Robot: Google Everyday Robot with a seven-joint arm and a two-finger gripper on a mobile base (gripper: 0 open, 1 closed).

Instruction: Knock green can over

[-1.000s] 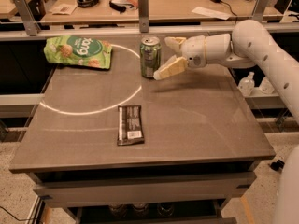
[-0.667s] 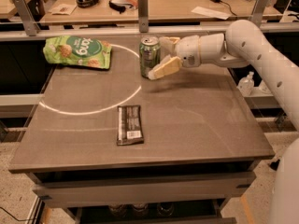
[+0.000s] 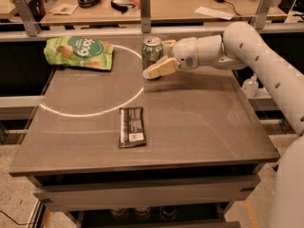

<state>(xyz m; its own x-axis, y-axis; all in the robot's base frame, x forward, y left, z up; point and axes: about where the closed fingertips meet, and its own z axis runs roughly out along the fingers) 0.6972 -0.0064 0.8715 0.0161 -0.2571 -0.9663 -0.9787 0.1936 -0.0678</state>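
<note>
Gripper point(image 3: 160, 60) at upper centre of the frame, reaching in from the right, its cream fingers point(image 3: 159, 68) spread apart against the green can point(image 3: 151, 51). Can stands upright near the grey table's point(image 3: 199, 127) far edge, right of a green snack bag point(image 3: 78, 52).

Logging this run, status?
Gripper open, at the can's right side. Green can upright, not yet knocked over. Nothing between them.
</note>
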